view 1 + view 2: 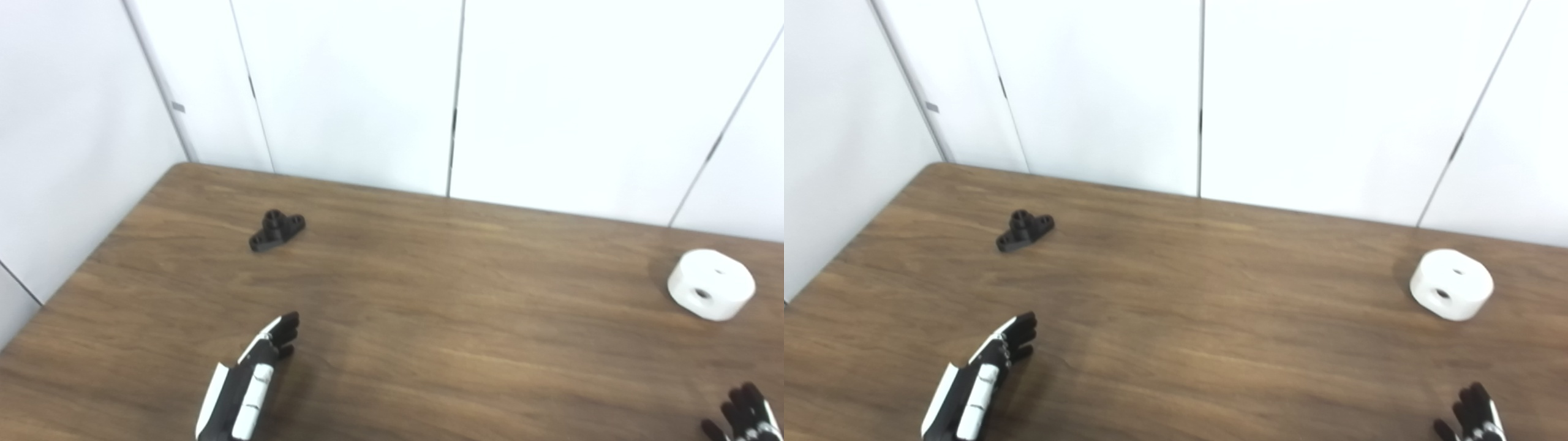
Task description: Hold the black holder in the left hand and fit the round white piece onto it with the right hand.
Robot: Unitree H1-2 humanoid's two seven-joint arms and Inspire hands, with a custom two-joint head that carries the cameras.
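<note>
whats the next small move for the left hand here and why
Probably reach the left hand forward toward the black holder to grasp it. The holder lies untouched on the table, well beyond the hand, which is open and holds nothing. The round white piece also sits apart, far right, ahead of the empty right hand.

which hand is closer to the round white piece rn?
Right. The right hand sits just below the round white plastic piece, at the frame's bottom corner. The left hand is far across the wooden table, below the black holder.
</note>
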